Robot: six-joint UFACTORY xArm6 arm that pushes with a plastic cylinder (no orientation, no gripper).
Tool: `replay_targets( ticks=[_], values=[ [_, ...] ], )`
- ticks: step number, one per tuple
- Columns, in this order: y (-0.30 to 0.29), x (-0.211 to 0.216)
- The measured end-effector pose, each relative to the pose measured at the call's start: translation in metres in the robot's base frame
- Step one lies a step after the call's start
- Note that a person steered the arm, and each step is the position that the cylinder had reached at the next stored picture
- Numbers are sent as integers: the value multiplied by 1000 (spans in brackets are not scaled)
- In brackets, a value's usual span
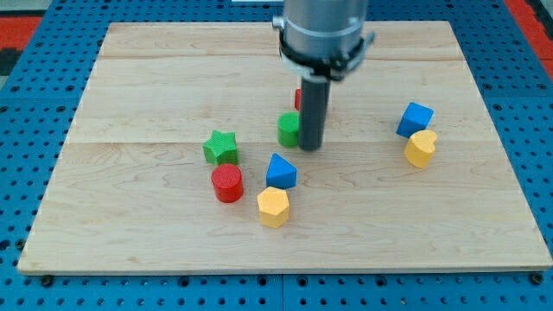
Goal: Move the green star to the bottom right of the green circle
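Observation:
The green star point(221, 148) lies left of the board's middle. The green circle point(289, 129) stands to its right, a little higher in the view, partly hidden by my rod. My tip point(311, 147) rests on the board just right of the green circle, touching or nearly touching it. The star is well to the left of my tip.
A red cylinder point(228, 183) sits just below the star. A blue block point(281, 171) and a yellow hexagon point(273, 206) lie below the circle. A red block point(298, 98) peeks out behind the rod. A blue cube point(416, 118) and a yellow block point(421, 148) sit at the right.

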State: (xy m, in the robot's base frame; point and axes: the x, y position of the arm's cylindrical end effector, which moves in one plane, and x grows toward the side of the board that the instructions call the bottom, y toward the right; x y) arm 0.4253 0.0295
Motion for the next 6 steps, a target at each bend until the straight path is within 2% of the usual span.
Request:
replay_targets(
  ticks=[1,3,4,5,6],
  values=[
    [-26,0],
    [-156,-3],
    [-161,43],
    [-113,48],
    [-64,34]
  ],
)
